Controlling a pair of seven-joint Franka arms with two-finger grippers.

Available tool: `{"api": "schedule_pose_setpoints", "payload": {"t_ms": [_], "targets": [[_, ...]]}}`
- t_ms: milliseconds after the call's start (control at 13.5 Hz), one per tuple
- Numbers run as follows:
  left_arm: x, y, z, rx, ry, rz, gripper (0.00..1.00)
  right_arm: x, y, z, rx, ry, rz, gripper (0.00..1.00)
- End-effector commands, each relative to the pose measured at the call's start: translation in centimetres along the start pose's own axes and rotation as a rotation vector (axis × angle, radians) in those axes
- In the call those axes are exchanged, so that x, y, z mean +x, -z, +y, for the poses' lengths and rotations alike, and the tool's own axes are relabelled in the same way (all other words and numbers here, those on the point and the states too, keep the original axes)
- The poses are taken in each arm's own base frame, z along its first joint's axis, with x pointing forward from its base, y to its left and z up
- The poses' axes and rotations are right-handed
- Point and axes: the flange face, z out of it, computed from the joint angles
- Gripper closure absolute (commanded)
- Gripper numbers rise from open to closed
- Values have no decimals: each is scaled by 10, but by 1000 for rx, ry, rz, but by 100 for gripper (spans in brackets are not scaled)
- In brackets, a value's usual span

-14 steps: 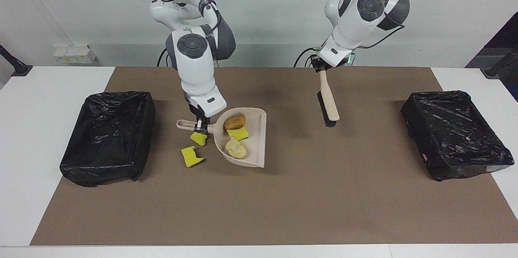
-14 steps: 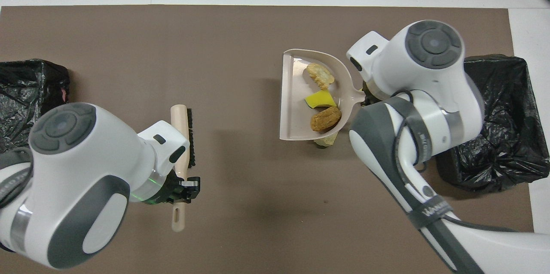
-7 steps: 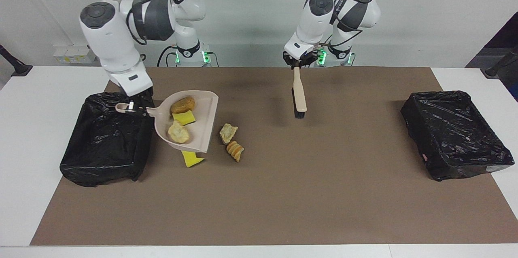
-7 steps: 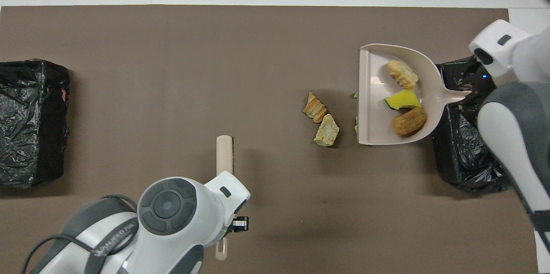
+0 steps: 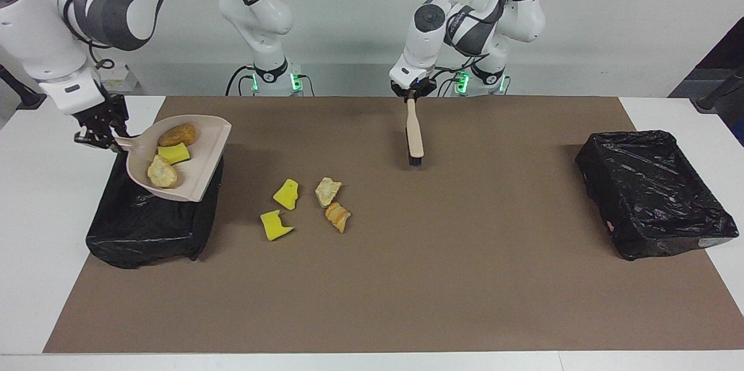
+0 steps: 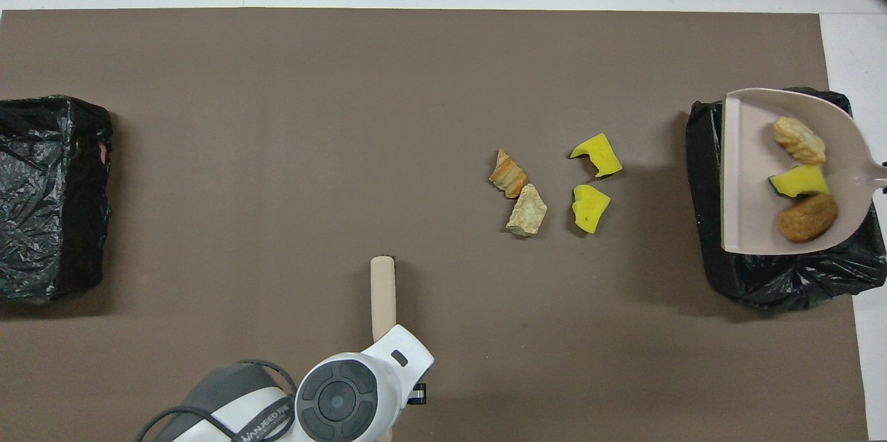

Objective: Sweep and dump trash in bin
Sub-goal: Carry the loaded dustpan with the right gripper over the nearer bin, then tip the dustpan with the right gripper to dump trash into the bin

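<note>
My right gripper (image 5: 100,137) is shut on the handle of the beige dustpan (image 5: 206,150) (image 6: 745,172), holding it in the air over the black-lined bin (image 5: 145,225) (image 6: 769,279) at the right arm's end. Three pieces of trash lie in the pan: a brown lump (image 5: 177,134), a yellow sponge chunk (image 5: 173,153) and a pale lump (image 5: 161,172). On the mat lie two yellow chunks (image 5: 286,193) (image 5: 274,225) and two bread-like lumps (image 5: 327,191) (image 5: 337,217). My left gripper (image 5: 411,92) is shut on the brush (image 5: 414,132) (image 6: 382,289), bristles down.
A second black-lined bin (image 5: 657,191) (image 6: 48,192) stands at the left arm's end of the brown mat (image 5: 436,278). White table borders the mat on three sides.
The right arm has lifted the loaded dustpan and carried it sideways over the bin. The left arm has pulled the brush back toward the robots. Several scraps on the mat are uncovered.
</note>
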Motion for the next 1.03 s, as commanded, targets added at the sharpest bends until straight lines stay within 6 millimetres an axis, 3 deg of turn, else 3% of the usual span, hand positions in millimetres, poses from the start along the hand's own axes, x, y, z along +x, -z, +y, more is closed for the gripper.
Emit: {"api": "schedule_pose_setpoints", "payload": {"t_ms": [0, 148, 222, 295, 443, 517, 739, 812, 960], "targets": [[-8, -11, 3, -9, 18, 26, 100, -7, -7, -10, 11, 25, -104, 100], [-6, -23, 6, 4, 15, 16, 100, -32, -23, -16, -2, 2, -152, 100], [-5, -23, 7, -3, 16, 24, 100, -35, -31, -16, -3, 6, -184, 100], [-3, -23, 7, -7, 20, 27, 97, -33, -36, -16, -4, 8, -240, 100], [-2, -24, 6, -11, 27, 23, 82, -19, -33, -10, -12, 31, -375, 100], [0, -24, 5, -12, 30, 23, 71, 0, -31, -5, -23, 50, -430, 100], [2, -26, 4, -13, 37, 20, 34, 6, -27, -5, -40, 75, -567, 100], [3, -25, 4, -12, 46, 18, 2, 13, -25, -2, -59, 102, -588, 100], [7, -23, 2, -2, 74, 2, 0, 22, -26, -1, -66, 115, -616, 100]]}}
